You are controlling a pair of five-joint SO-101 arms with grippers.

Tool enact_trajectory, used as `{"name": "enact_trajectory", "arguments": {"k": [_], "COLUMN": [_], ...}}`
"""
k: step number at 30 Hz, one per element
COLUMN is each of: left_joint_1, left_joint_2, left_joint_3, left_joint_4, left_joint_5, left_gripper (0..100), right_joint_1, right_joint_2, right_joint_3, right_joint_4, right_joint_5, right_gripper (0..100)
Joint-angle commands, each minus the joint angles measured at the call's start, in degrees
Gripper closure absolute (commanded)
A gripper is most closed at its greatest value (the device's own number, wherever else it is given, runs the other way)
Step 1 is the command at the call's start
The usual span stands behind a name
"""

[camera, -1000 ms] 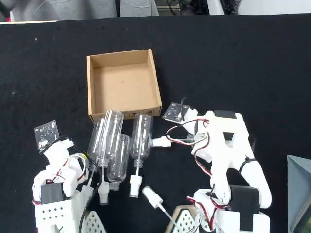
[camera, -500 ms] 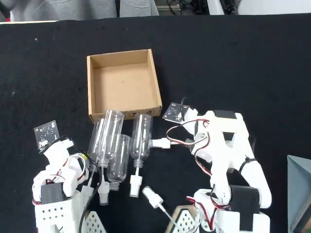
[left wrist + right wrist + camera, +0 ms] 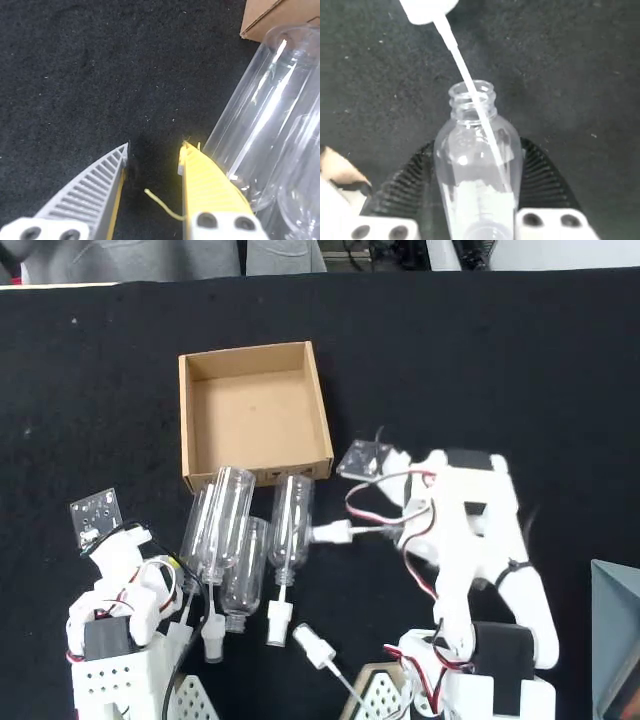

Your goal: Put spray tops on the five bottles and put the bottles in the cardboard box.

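Observation:
The open cardboard box (image 3: 255,410) sits at the table's middle left. Four clear bottles, three with a spray top's tube in the neck, lie side by side just in front of it. In the right wrist view my right gripper (image 3: 477,146) is shut on a clear bottle (image 3: 475,175). A white spray top (image 3: 427,7) lies beyond the neck, with its thin tube (image 3: 470,85) running down into the bottle. The same spray top (image 3: 334,533) lies beside the right arm (image 3: 470,540). My left gripper (image 3: 154,147) stands open on the cloth beside the lying bottles (image 3: 260,120).
One loose spray top lies on the black cloth near the front, between the two arm bases. A grey object (image 3: 615,635) stands at the right edge. The cloth behind and right of the box is bare.
The right arm's wrist has shifted slightly away from the front edge. The left arm and the lying bottles have not moved.

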Motion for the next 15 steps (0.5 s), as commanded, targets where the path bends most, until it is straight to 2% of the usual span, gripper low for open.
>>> {"name": "enact_trajectory", "arguments": {"k": [1, 15], "left_joint_1": [0.31, 0.31], "left_joint_2": [-0.44, -0.44], "left_joint_3": [1.27, 1.27], "left_joint_4": [0.35, 0.35], "left_joint_5": [-0.53, -0.53], "left_gripper": [85, 85], "right_joint_1": [1.41, 1.32], "right_joint_2": [-4.35, -4.35], "right_joint_3": [-9.71, -27.38], "right_joint_4": [7.12, 24.53], "right_joint_5": [0.7, 0.35], "right_gripper": [88.5, 88.5]}}
